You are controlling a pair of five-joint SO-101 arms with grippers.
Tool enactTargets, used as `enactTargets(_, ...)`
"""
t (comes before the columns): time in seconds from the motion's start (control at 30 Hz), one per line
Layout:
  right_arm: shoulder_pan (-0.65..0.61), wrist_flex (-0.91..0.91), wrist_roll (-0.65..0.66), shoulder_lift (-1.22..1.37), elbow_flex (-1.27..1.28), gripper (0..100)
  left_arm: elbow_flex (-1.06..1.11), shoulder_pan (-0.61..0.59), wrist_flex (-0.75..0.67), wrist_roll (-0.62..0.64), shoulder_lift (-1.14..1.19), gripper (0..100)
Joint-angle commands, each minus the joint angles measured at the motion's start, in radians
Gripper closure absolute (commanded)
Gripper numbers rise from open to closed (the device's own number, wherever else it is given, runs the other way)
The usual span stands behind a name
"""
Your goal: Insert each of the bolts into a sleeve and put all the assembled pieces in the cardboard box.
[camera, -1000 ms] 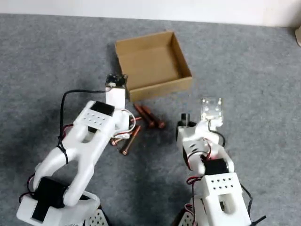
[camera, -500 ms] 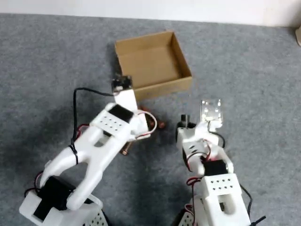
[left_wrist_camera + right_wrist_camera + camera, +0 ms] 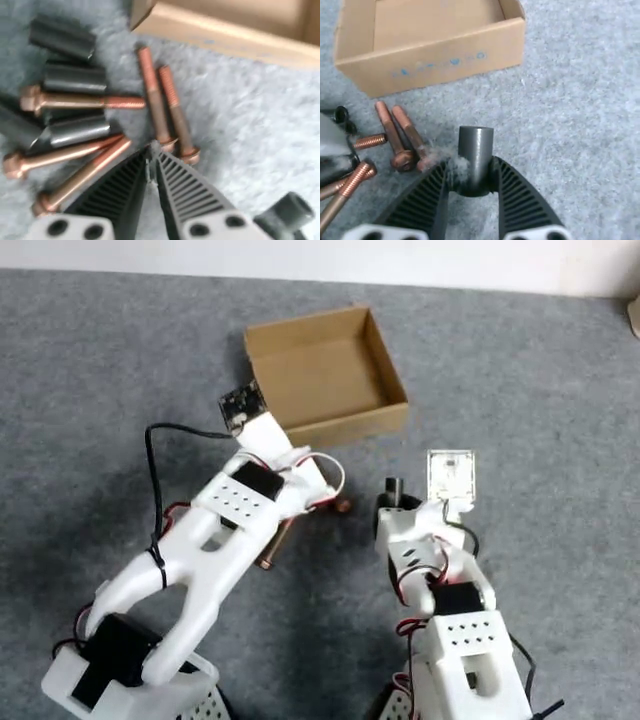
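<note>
**Right tool grips a sleeve; left tool clenched and empty at the bolts**

The right tool (image 3: 470, 172) is clamped on a dark sleeve (image 3: 476, 142). The sleeve stands upright between the fingers with its open end up, over the grey carpeted desk (image 3: 580, 100). In the high view this sleeve is right of the heap of parts and nearer than the cardboard box (image 3: 340, 427), apart from the box's near wall.

The left tool (image 3: 151, 154) is clenched, its ribbed fingertips meeting with nothing held between them. The tips are just beside the heads of two copper-coloured bolts (image 3: 152, 100). These lie side by side on the desk with their threaded ends pointing toward the box.

Beside that pair are four loose sleeves (image 3: 75, 79), dark and lying on their sides close together. A third bolt (image 3: 75, 101) lies across them, its thread reaching toward the pair. Two slanted bolts (image 3: 65, 154) lie close to each other next to the left tool's finger, their heads pointing away from the pair.

In the high view the heap lies just near of the box's near wall, largely covered by the left arm (image 3: 230, 530), which stretches in from the near left. The box stands open-topped at the far middle of the desk.
</note>
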Motion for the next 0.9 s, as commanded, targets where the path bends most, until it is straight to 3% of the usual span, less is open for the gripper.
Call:
enactTargets(0.0,0.012,-0.033,0.018,-0.015,-0.005,99.5,-0.044,-0.007,-0.075,0.003,-0.004,99)
enactTargets(0.37,0.012,-0.033,0.018,-0.013,-0.005,99.5,-0.041,-0.025,-0.083,0.009,0.005,99)
enactTargets(0.6,0.013,-0.033,0.018,-0.018,-0.005,99.5,-0.096,-0.031,-0.078,0.005,0.228,99)
enactTargets(0.73,0.015,-0.031,0.018,-0.018,-0.005,99.5,-0.156,-0.042,0.063,0.005,0.255,99)
enactTargets(0.87,0.024,-0.031,0.018,-0.018,-0.005,99.5,-0.214,-0.012,0.290,0.005,0.255,99)
